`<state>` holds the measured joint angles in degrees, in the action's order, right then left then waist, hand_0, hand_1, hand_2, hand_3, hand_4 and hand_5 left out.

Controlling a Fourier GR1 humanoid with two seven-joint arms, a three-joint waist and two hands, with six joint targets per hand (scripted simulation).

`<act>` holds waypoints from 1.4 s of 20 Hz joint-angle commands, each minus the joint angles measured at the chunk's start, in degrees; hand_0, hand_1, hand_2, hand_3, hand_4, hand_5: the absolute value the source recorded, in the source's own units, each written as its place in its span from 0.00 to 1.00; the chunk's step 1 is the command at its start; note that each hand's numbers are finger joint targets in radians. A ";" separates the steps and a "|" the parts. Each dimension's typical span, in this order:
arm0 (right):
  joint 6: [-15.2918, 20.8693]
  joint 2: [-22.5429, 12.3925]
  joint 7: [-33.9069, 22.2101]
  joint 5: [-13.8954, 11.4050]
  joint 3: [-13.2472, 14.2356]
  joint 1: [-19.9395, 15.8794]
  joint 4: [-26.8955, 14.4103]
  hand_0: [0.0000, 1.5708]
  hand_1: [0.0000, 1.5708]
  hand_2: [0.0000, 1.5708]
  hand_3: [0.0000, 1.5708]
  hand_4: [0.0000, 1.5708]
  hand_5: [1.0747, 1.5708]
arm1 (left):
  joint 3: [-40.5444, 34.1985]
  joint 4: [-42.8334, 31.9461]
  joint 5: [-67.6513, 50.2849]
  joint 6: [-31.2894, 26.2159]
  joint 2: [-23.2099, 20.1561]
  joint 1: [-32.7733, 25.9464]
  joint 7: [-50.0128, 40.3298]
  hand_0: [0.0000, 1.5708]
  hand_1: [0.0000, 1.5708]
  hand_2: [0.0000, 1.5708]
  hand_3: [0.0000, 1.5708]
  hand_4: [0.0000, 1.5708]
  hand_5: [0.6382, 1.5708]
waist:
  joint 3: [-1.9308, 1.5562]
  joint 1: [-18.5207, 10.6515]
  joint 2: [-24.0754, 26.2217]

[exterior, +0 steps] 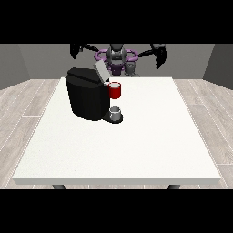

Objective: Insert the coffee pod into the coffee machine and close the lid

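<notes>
Black coffee machine (87,98), lid (99,70) tilted up. Both my hands raised apart, nothing held: view's left (76,50), view's right (159,56); fingers' curl unclear.

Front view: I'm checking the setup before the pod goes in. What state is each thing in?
Black coffee machine: upright on the white table, grey lid raised.
Red thing at the machine: under the raised lid.
Small grey cup-shaped thing: upright on the machine's base.
Hand at the view's left: raised, holding nothing.
Hand at the view's right: raised, holding nothing.
</notes>
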<state>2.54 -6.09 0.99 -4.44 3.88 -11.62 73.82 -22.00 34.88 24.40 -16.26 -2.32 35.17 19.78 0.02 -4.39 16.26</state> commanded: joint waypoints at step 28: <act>-3.66 -4.25 -2.48 7.22 6.99 -19.73 -14.83 0.00 0.00 0.00 0.00 0.00 1.00 | 13.89 38.35 -16.34 2.00 1.13 -17.78 -12.22 0.00 0.00 0.00 0.00 0.24 1.00 | -0.03 -6.04 -13.89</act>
<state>-0.79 -10.92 -3.53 2.91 11.87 -30.02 59.89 -7.96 68.30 8.99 -15.78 -0.56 19.70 7.99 -0.02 -12.38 4.72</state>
